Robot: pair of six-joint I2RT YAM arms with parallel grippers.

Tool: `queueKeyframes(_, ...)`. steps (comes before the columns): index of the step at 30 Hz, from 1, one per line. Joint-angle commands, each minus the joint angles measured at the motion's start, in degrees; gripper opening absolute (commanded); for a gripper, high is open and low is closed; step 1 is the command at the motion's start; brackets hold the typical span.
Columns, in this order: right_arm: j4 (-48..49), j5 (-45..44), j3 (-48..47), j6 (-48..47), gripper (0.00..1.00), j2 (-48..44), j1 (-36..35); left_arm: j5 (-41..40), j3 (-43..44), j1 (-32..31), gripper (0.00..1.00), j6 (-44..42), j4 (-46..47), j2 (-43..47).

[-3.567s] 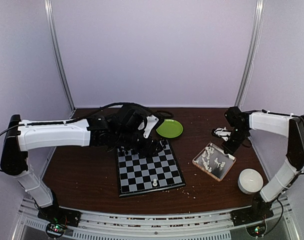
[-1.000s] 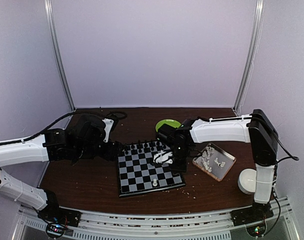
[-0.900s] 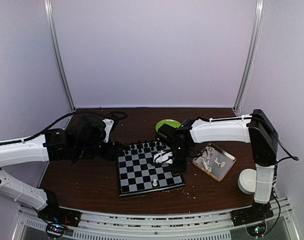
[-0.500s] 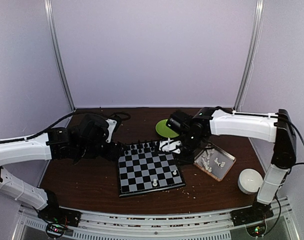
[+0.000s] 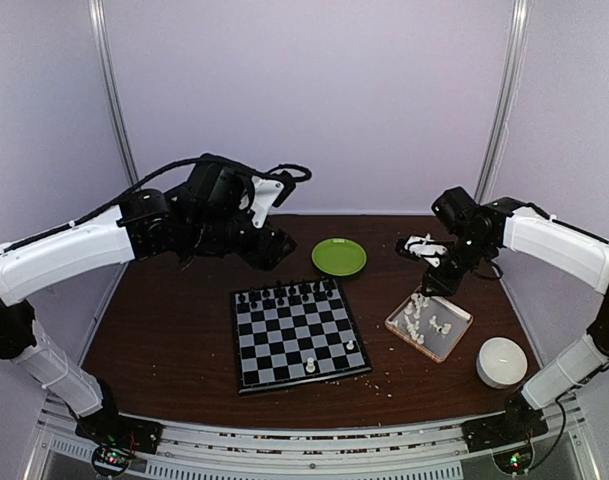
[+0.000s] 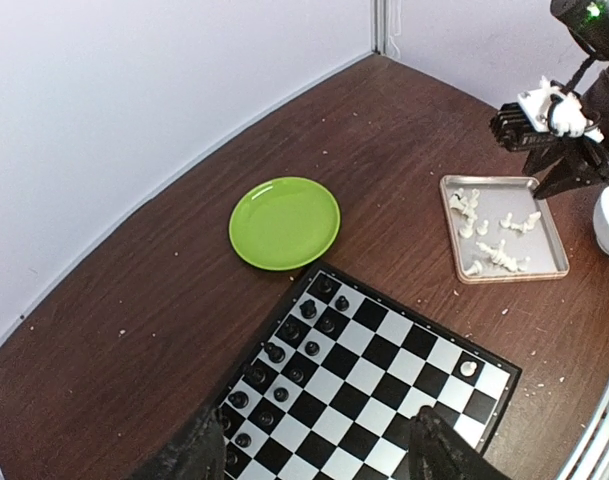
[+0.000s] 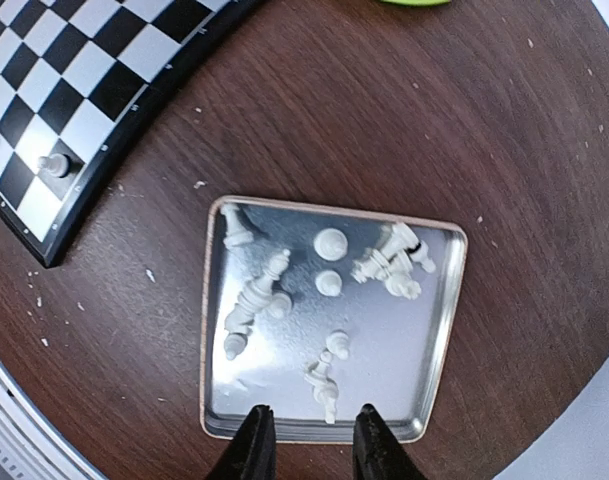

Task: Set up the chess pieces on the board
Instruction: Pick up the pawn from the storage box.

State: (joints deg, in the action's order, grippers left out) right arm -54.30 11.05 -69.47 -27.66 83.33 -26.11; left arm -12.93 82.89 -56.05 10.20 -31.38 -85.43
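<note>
The board [image 5: 289, 345] lies mid-table with black chessmen along its far two rows. Two white chess pieces stand on it, one at the near edge [image 5: 310, 366] and one toward the right side [image 5: 350, 345]. More white chess pieces [image 7: 254, 300] lie tumbled in a shiny tray [image 7: 209, 320] to the board's right. My right gripper [image 7: 312, 445] hangs above the tray's far rim, open a little, with nothing between its fingers. My left gripper [image 6: 319, 460] is raised high behind the board's far left corner, wide open and empty.
A green plate [image 5: 339, 256] sits behind the board and a white bowl [image 5: 502, 360] at the near right. In the left wrist view the tray [image 6: 559, 265] and the right gripper [image 6: 544, 115] show beyond the board [image 6: 384, 370]. Crumbs speckle the brown tabletop.
The right arm has left a second white piece on the board's right side and swung back over the tray. The left arm has lifted up and back from the board's left edge.
</note>
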Motion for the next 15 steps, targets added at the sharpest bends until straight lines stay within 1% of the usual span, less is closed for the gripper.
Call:
queueKeyframes(1, 0.2, -0.7, 2.5, 1.9, 0.27, -1.3, 5.5, 1.8, 1.8, 1.5, 0.64, -6.0, 1.4, -2.6)
queueKeyframes(2, 0.1, -0.6, 2.8, 2.0, 0.26, -0.9, 6.8, 2.5, 1.4, 2.1, 0.63, -6.3, 2.4, -2.8)
queueKeyframes(4, 0.2, -0.9, 3.4, 1.9, 0.26, 0.3, 8.8, 5.6, 0.2, 3.8, 0.57, -6.5, 4.1, -2.9)
queueKeyframes(6, 0.5, -1.5, 3.9, 1.6, 0.25, 1.7, 9.6, 9.3, -1.1, 4.7, 0.55, -6.1, 4.6, -3.0)
queueKeyframes(8, 0.4, -2.4, 4.2, 1.4, 0.24, 3.0, 9.8, 10.6, -2.1, 4.8, 0.56, -5.8, 4.4, -2.7)
queueKeyframes(11, 0.4, -4.2, 4.6, 0.5, 0.24, 4.9, 9.8, 10.0, -3.8, 4.8, 0.58, -5.3, 4.5, -1.8)
queueKeyframes(15, -0.3, -4.1, 4.7, -1.0, 0.25, 8.2, 9.7, 10.6, -3.4, 4.8, 0.59, -4.6, 3.7, -1.7)
